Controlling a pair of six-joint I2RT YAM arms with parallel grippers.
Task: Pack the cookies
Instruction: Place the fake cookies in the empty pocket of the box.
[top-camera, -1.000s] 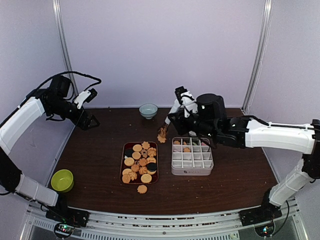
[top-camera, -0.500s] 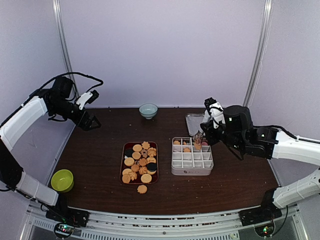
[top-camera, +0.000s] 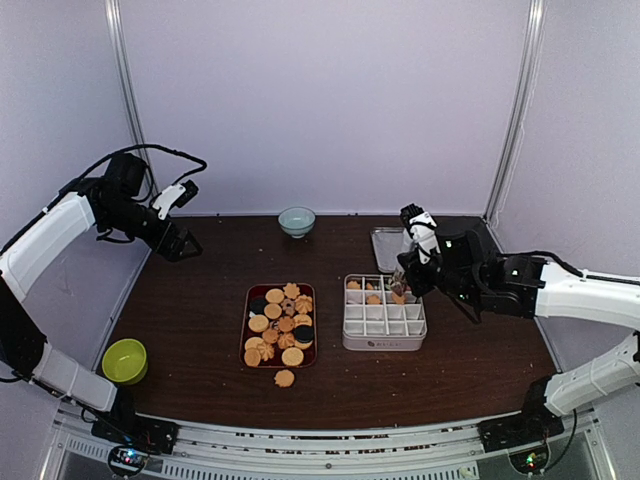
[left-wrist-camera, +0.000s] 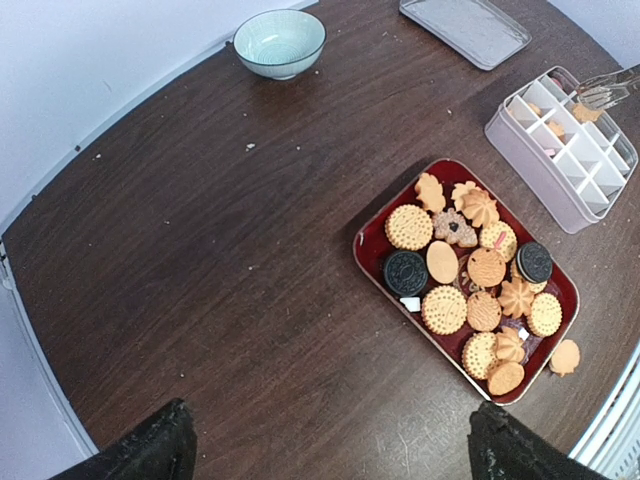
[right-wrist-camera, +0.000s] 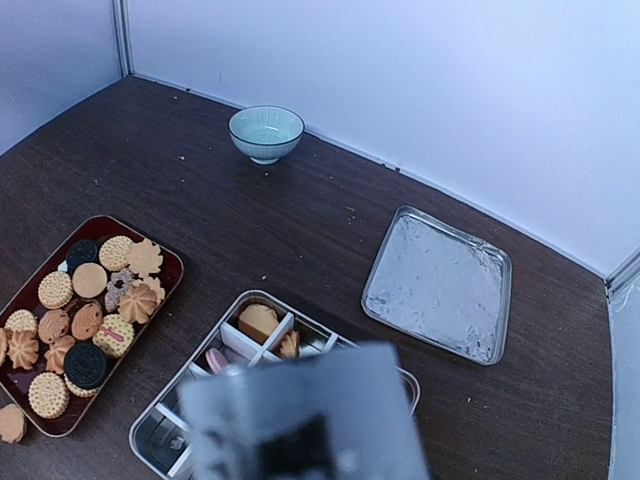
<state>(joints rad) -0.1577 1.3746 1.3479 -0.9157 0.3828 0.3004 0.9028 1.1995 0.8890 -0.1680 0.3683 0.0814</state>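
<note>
Right gripper (top-camera: 400, 285) has edged over the box (top-camera: 384, 343); one cookie (top-camera: 285, 378) lies beside tray (top-camera: 245, 325).

Red tray (right-wrist-camera: 172, 262) of cookies (right-wrist-camera: 88, 280) left, divided tin (right-wrist-camera: 155, 412), teal bowl (right-wrist-camera: 266, 133), silver lid (right-wrist-camera: 437, 285)

Bare table (top-camera: 200, 300) between tray (top-camera: 246, 322) and bowl (top-camera: 296, 221) — right gripper (top-camera: 399, 288) over box (top-camera: 385, 343)

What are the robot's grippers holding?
The left gripper holds nothing. The right gripper hangs over the white box; it pinches a cookie.
</note>
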